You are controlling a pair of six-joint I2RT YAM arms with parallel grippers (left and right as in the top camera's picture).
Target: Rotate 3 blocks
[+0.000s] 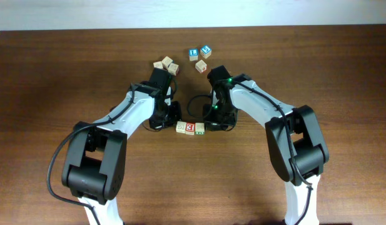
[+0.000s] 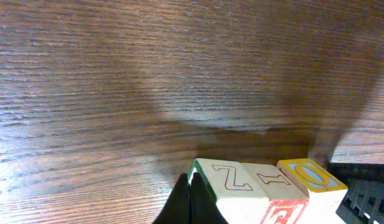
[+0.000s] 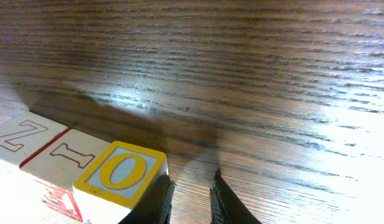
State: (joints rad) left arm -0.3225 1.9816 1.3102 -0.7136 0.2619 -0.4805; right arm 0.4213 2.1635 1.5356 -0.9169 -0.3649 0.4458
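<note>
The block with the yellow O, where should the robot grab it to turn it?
Pinch the O block by its two free side faces, the ones running along the row, coming down from above. Its inner face touches the I block, so no finger fits there. It sits flat at the row's end, beside the right tool.

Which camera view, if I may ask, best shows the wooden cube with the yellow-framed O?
The right wrist view: the wooden cube with the yellow-framed O is large, its letter plain. The left wrist view shows it smaller, at the frame's bottom. Overhead it is tiny, letter unreadable.
</note>
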